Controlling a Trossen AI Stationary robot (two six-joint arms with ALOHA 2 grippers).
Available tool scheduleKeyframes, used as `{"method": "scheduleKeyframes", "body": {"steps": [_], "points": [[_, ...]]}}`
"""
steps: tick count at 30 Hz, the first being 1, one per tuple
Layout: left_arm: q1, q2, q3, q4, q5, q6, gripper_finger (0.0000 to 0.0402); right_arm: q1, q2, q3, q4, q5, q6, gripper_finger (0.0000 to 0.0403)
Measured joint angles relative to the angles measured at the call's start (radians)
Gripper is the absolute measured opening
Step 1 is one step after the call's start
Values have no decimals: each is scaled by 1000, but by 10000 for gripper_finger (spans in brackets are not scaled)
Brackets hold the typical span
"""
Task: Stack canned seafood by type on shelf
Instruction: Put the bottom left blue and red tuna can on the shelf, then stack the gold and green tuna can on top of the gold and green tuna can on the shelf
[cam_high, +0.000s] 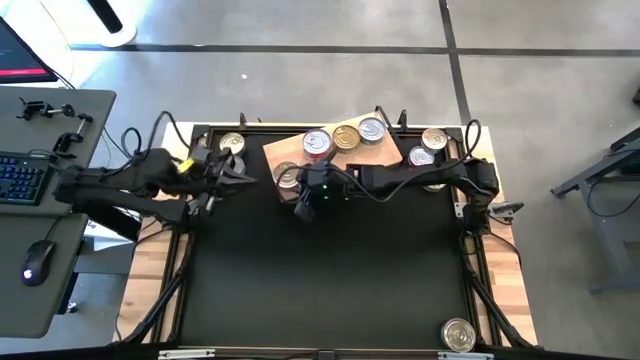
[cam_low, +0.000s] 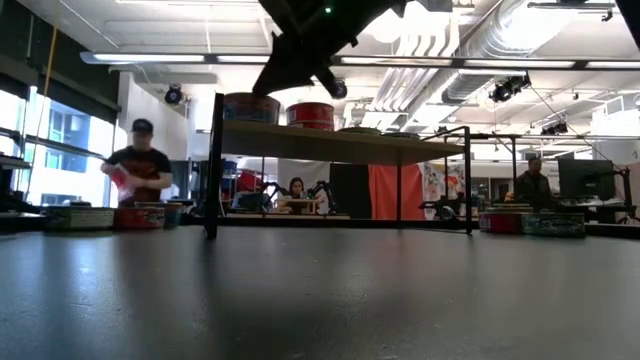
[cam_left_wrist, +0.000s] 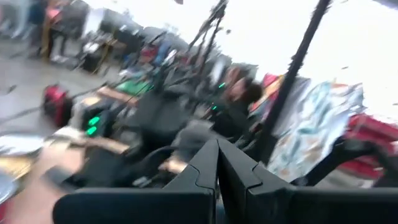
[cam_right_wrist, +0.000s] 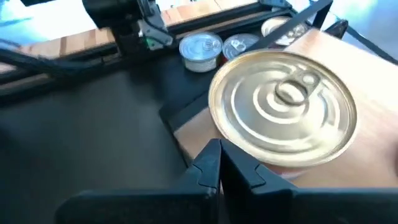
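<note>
The shelf (cam_high: 385, 150) is a light-brown board raised on black posts (cam_low: 340, 143) at the table's far middle. Three cans stand on its top: a red-sided one (cam_high: 317, 143), a gold one (cam_high: 346, 137) and a silver one (cam_high: 371, 129). A gold-lidded can (cam_right_wrist: 283, 106) stands on its base near the shelf's near-left corner (cam_high: 288, 177). My right gripper (cam_right_wrist: 219, 155) is shut, its tips right at this can's rim (cam_high: 301, 203). My left gripper (cam_high: 247, 178) is shut, in the air left of the shelf, with nothing in it (cam_left_wrist: 217, 152). My right gripper comes at the gold-lidded can's near rim (cam_right_wrist: 227, 146) slanting down from the table's right side, fingers shut. The fingertips cover the spot, so I cannot tell whether they touch the can. The can stands upright on the shelf.
Loose cans stand on the black table left of the shelf (cam_high: 231, 143) (cam_right_wrist: 200, 50), three more to its right (cam_high: 433, 138) (cam_high: 421, 156), and one at the near right corner (cam_high: 458, 335). The rest of the table's near half (cam_high: 320, 280) is bare. People sit in the room beyond (cam_low: 137, 170).
</note>
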Motion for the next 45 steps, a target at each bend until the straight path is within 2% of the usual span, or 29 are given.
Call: {"method": "scheduleKeyframes", "body": {"steps": [5,8,14,19,21,25,30,33,39,42,45], "points": [[-85,5,0,119,-27,22,0,-11,16,0,1,-24,4,0],[-122,5,0,158,-58,46,0,-17,20,0,5,3,3,0],[-162,6,0,156,-107,57,0,-45,23,0,5,48,0,0],[-178,6,0,151,-114,58,0,-77,23,0,4,45,7,0],[-186,6,0,151,-118,58,0,-84,15,0,-9,12,4,0],[-203,-1,0,119,-118,60,0,-71,-46,0,-141,-45,-9,0],[-207,-1,0,72,-118,59,0,-14,-137,-10,-447,-56,-29,0],[-207,5,0,72,-118,65,0,36,-196,-114,-556,-58,48,0],[-207,4,0,76,-118,66,0,117,-464,-508,-602,-41,373,0],[-207,5,0,76,-130,59,0,116,-614,-655,-665,-2,589,0],[-207,12,0,76,-176,59,0,81,-732,-742,-733,70,761,0]]}}
